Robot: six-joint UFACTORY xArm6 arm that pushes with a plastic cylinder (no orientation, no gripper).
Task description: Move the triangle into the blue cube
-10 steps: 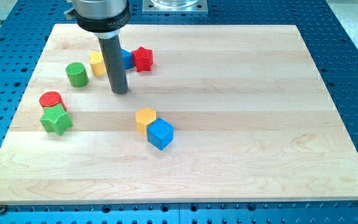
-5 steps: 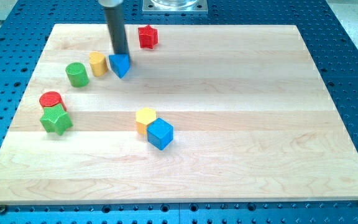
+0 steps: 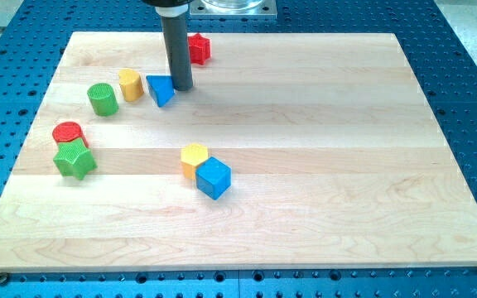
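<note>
Now you see my tip [image 3: 182, 88] standing on the tabletop [image 3: 321, 165] just at the right side of the blue triangle [image 3: 161, 89], touching it or almost touching; you cannot tell which. There are no fingers on this arm, only the dark rod, so nothing is apart or clamped. The blue triangle is in the upper left part of the view. The yellow block [image 3: 129, 84] is just beside it on the left, and the green cylinder [image 3: 102, 98] is further left. The red star [image 3: 199, 48] is near the view's top, behind the rod. The blue cube [image 3: 214, 178] lies well apart, lower and more to the right, touching the yellow hexagon block [image 3: 194, 158]. At the left edge the red cylinder [image 3: 68, 132] touches the green star [image 3: 74, 159]
</note>
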